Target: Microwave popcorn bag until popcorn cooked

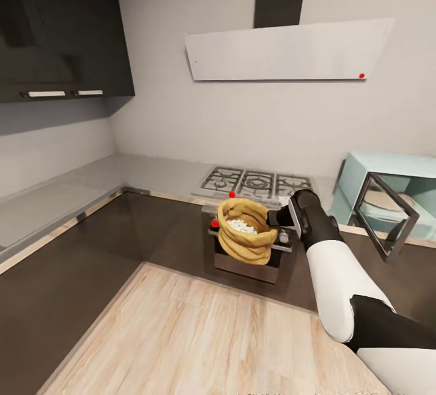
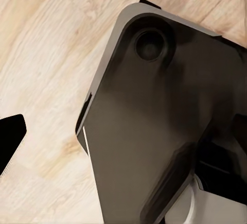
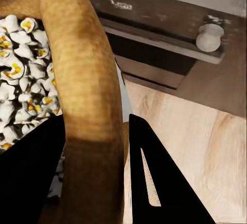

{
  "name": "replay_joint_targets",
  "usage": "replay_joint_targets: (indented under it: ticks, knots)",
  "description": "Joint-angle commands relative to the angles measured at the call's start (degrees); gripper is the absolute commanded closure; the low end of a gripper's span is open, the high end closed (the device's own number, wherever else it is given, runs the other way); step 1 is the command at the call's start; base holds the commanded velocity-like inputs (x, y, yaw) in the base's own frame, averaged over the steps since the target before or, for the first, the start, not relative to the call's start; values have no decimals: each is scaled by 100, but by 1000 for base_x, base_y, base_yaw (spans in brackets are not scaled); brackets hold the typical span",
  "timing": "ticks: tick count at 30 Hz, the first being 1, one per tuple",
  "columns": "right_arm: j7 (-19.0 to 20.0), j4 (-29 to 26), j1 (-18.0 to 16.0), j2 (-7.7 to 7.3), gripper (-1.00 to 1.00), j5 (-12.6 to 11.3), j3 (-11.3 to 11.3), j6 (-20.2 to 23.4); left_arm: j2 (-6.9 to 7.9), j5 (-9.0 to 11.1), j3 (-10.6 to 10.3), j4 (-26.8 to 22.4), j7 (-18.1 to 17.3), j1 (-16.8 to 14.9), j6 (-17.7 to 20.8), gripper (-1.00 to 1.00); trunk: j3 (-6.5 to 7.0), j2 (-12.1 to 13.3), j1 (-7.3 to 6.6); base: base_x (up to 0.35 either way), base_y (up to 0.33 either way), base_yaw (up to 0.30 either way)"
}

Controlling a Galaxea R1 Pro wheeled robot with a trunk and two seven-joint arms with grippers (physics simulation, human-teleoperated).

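Right claw (image 3: 95,175) clenched on popcorn bag (image 1: 245,230) rim, bag held in air before oven, popcorn (image 1: 242,225) looks popped already; microwave (image 1: 387,192) door open, so prob. nearly done; left claw state can't tell.

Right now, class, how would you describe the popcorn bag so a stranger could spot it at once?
Find the gas hob under the wall hood. In front of the oven below, the right claw holds a tan wrinkly sack by its rolled rim. Nothing else nearby holds white popcorn.

Tan-brown popcorn bag (image 1: 245,232) holds white, yellow-flecked popcorn (image 3: 18,74); the microwave (image 1: 387,192) is pale mint-blue, the worktop (image 1: 72,186) glossy grey, the floor (image 1: 200,346) light woodgrain.
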Motion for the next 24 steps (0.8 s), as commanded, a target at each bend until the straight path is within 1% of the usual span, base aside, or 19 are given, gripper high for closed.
replay_joint_targets:
  ticks: [1, 5, 18, 24]
  knots:
    - [48, -6, -7, 6, 100, 57, -29, 13, 0, 15, 5, -2, 5, -1, -12, -100, -8, -6, 1, -16, 0, -298]
    - [44, -9, -7, 2, 100, 74, -28, 13, -8, 14, 21, -2, 5, -4, -12, -100, -8, -6, 1, -141, 12, -298]
    - [44, -9, -7, -6, 100, 75, -28, 13, -10, 9, 23, 3, 5, -2, -12, -100, -8, -6, 1, -305, 94, -298]
    - [44, -9, -7, -7, 100, 75, -29, 13, -9, 8, 19, 2, 5, -4, -12, -100, -8, -6, 1, -311, 23, -298]
